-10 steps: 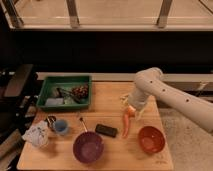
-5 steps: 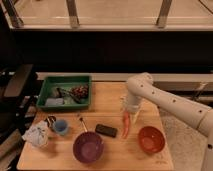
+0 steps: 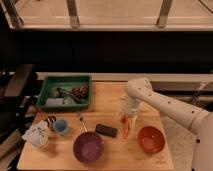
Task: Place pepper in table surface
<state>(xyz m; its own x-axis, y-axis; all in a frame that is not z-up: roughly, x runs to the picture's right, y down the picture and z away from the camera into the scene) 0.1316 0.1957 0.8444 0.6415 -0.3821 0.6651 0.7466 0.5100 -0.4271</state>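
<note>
Dropped lower compared with a second ago.

Camera view: places the gripper (image 3: 128, 116) low over the table surface (image 3: 107, 107), between the flat black object (image 3: 106, 130) and the orange bowl (image 3: 151, 139). Shows the pepper directly beneath it, slanted, lying on the wood. Cannot tell whether clamped on the pepper or not.

Looks like the reach to grasp the pepper, close to done. Calls next for closing the fingers on the pepper, if not yet done, then a straight lift with it.

Leaves little room: orange bowl just beside on one side, flat black object just beside on the other, purple bowl (image 3: 88, 147) near in front. Keeps the green tray (image 3: 47, 92), blue cup (image 3: 61, 126) and crumpled white cloth (image 3: 36, 135) well apart, out of the way.
</note>
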